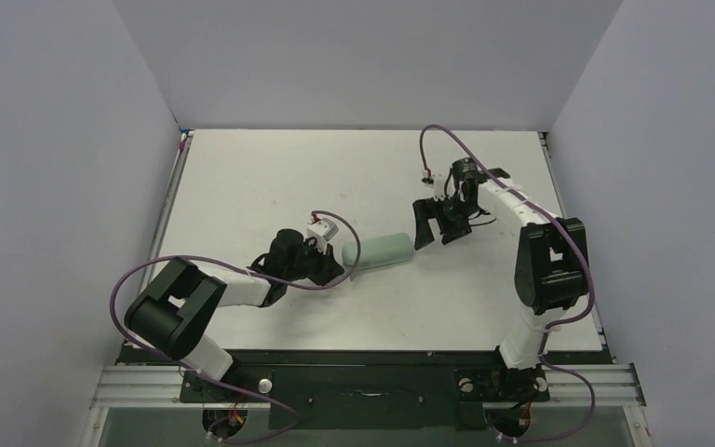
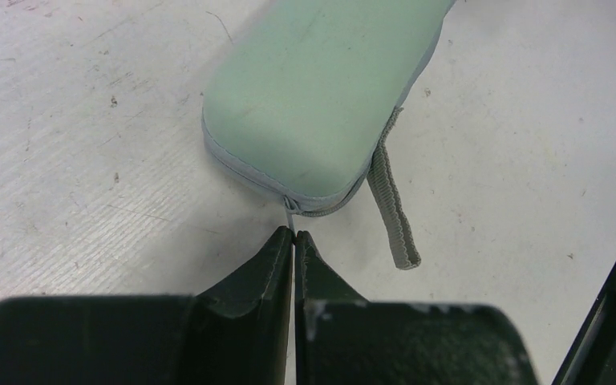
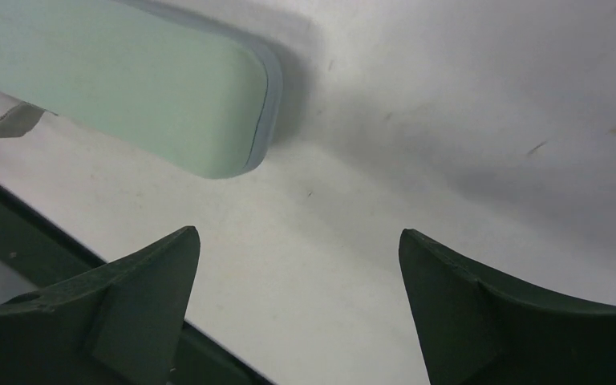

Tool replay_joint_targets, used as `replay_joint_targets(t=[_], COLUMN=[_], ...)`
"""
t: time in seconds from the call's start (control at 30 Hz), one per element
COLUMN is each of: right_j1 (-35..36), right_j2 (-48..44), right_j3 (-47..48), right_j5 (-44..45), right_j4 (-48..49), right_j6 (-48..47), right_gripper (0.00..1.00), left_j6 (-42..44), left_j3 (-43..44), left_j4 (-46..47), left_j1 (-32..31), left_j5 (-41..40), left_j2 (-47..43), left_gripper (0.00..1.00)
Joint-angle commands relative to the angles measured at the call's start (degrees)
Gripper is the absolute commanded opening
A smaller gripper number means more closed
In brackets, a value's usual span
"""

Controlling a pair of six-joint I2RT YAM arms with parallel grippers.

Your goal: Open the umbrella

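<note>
step in hand: unzipping the pale green sleeve (image 1: 379, 252) at mid frame in the top view. its zip looks closed, so the umbrella is unseen, judged inside. left gripper (image 2: 293, 234) is pinched tight, tips apparently nipping the zipper pull (image 2: 289, 210) at lower centre of its view (grey strap (image 2: 391, 200) just right); right gripper (image 3: 297, 233) is spread wide and empty by the sleeve's far end. next: draw the pull along the seam while the right gripper steadies the sleeve.

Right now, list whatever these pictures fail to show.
- Umbrella: in no view; the green case hides whatever it holds.
- Zipper pull: left wrist view, its end hidden between the shut left pincer tips.
- Case's far end: cut off by the left wrist view's top edge.
</note>
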Motion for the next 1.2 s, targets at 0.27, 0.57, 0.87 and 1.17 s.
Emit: replay_joint_targets(t=[0.27,0.57,0.87,1.17], right_j1=[4.8,7.6,9.2,9.2], right_j2=[1.5,5.8,9.9,11.6], right_j3=[-12.9,-10.4,-11.2,-14.0], right_j5=[-15.8,-10.2,-6.7,-7.1], right_j4=[15.9,24.6,27.1,32.3], right_j6=[35.7,43.7,46.1,50.8], right_gripper=[0.91,0.93,0.58,0.45], left_j6=[2.9,7.2,4.3,1.6], left_j3=[2.9,3.7,1.9,1.4], left_j4=[3.3,2.3,2.4,3.9], left_j1=[-7.6,-10.6,-10.1,-10.2], left_j5=[-5.3,-6.6,-12.4,-13.9], left_j2=[1.8,3.2,2.2,3.0], left_gripper=[0.0,0.0,0.17,0.4])
